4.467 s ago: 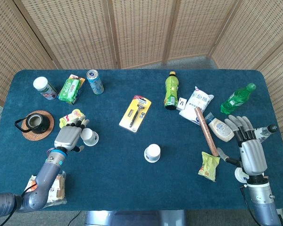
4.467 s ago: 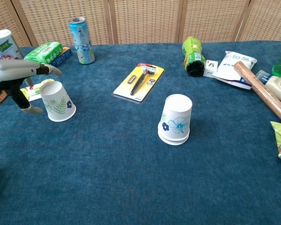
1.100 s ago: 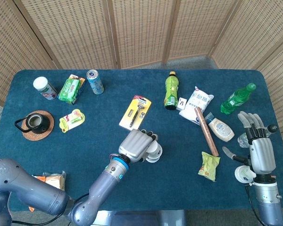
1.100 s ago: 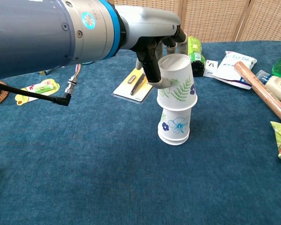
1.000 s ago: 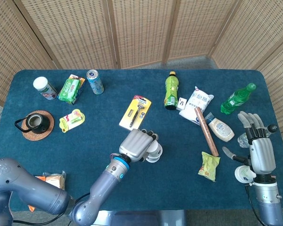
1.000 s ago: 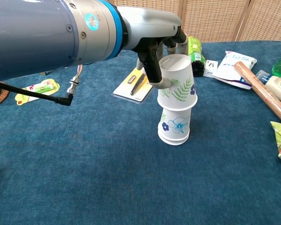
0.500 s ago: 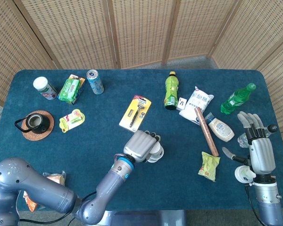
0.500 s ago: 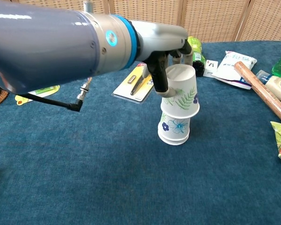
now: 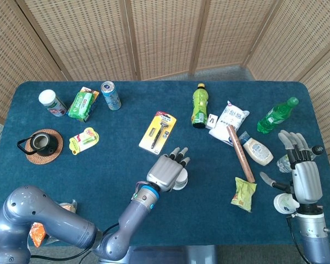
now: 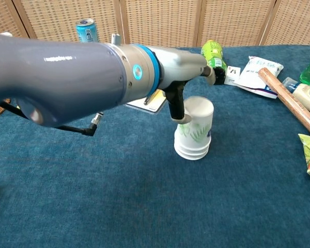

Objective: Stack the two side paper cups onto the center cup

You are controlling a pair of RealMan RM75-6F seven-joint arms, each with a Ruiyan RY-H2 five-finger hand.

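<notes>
left hand (image 9: 168, 171) at frame centre, fingers spread over fern-print paper cup (image 10: 195, 124) nested on stack; grasp unclear. right hand (image 9: 301, 176) splayed, empty. cups light, crushable; hold sidewall gently.

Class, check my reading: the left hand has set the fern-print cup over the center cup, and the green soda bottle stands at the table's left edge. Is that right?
Not quite. The left hand is at the fern-print cup nested on the center stack, but the head view shows the green soda bottle lying near the table's right edge, not standing at the left.
</notes>
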